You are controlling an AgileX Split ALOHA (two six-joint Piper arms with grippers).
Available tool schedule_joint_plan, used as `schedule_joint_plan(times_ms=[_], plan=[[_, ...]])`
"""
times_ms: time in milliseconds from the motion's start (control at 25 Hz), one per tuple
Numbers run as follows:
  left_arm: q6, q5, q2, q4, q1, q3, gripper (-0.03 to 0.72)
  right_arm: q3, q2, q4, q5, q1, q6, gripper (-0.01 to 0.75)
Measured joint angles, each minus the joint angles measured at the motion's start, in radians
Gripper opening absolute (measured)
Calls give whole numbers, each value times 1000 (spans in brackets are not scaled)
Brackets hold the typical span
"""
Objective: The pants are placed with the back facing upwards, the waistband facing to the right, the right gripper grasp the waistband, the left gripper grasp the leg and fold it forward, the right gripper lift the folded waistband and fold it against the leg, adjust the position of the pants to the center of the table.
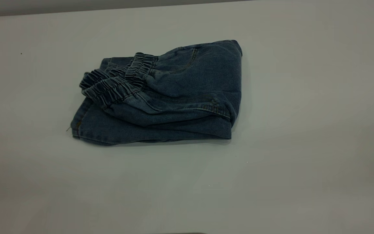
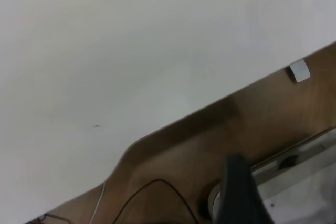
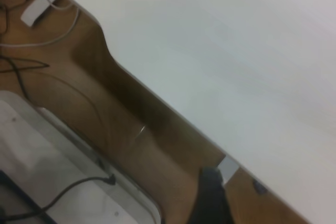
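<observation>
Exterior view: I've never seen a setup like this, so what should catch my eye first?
A bundle of folded blue denim pants lies alone on the wide pale table, a little left of the middle. Its gathered elastic waistband is bunched on top toward the left. No robot arm shows in this view; the wrist views show mostly the table's edge and brown floor with cables below.

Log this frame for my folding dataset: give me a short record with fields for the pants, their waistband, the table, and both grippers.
pants: blue denim pants, folded into a compact stack, lying near the table's middle
waistband: elastic waistband on top, bunched, toward the exterior view's left
table: plain white table
left gripper: not in view
right gripper: not in view
contact: nothing touches the pants
</observation>
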Motion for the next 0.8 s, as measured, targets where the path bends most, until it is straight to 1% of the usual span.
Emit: schedule_joint_plan(times_ms=[560, 640, 720, 800], plan=[[0, -2, 0, 0, 0, 0, 390, 0, -48, 6, 2, -2, 0, 460], [0, -2, 0, 0, 1, 0, 390, 0, -84, 11, 2, -38, 0, 460], [0, -2, 0, 0, 19, 0, 390, 0, -108, 14, 5, -116, 0, 460], [0, -2, 0, -1, 70, 0, 390, 0, -132, 18, 6, -207, 0, 460]])
